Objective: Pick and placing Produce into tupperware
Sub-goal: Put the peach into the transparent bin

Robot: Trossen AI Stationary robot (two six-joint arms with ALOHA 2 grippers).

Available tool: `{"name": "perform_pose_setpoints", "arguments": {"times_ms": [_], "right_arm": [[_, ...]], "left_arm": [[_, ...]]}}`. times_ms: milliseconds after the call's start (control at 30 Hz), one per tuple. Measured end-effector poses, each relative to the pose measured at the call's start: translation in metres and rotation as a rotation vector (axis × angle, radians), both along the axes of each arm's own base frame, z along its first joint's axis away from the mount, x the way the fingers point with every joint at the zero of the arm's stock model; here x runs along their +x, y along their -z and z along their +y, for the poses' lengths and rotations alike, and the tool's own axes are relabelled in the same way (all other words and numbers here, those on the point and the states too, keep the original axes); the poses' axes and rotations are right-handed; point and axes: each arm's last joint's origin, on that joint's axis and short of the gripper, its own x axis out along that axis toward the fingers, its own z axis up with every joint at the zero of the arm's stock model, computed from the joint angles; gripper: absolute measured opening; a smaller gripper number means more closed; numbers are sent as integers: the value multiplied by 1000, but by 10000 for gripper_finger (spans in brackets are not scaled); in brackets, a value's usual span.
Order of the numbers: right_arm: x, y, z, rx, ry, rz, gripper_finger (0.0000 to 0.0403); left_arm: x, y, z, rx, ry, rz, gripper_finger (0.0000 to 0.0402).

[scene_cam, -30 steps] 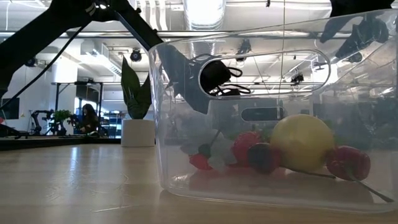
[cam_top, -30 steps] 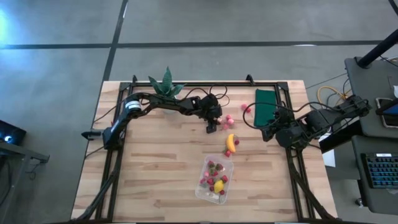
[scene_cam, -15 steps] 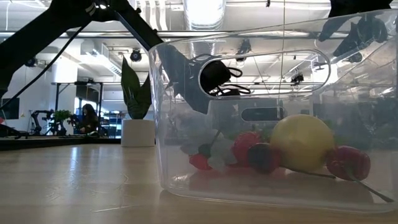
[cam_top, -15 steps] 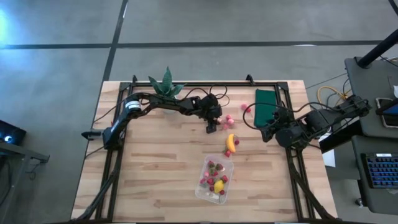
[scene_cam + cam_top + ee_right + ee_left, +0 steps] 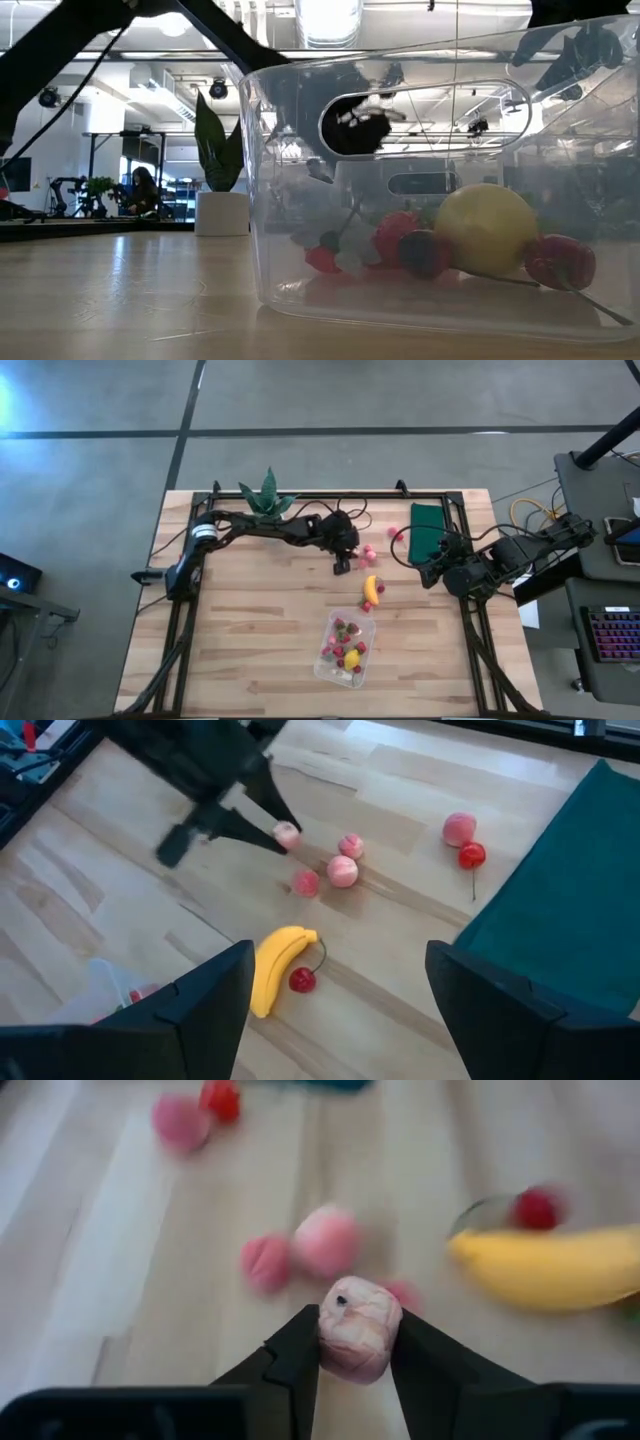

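Pink piece [image 5: 359,1328] pinched between dark fingers [image 5: 296,1355]; beyond it, other pink pieces [image 5: 326,1241], banana [image 5: 550,1268].

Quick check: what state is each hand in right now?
Left hand: closed on a pink fruit piece.
Right hand: open, holding nothing.
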Motion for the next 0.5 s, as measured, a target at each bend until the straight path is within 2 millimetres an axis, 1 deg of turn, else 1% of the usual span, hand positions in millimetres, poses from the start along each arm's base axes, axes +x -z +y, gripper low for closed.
{"name": "perform_pose_setpoints", "arguments": {"times_ms": [100,167,233,333,433,500], "right_arm": [[0,1,1,36,-19,14,286],[0,1,2,65,-40,30,286],[1,2,4,83,-63,52,286],[4,5,6,97,-95,87,286],[7,7,8,108,-102,113,286],[9,9,10,133,-115,139,286]], "left_arm": [[-2,-23,-23,-59,-10,-43,88],[-3,-37,-44,-92,7,-64,88],[-7,-51,-70,-107,41,-75,87],[-11,-68,-113,-75,104,-108,87],[-17,-75,-155,-53,144,-109,88],[-23,-78,-177,-93,145,-94,92]]}}
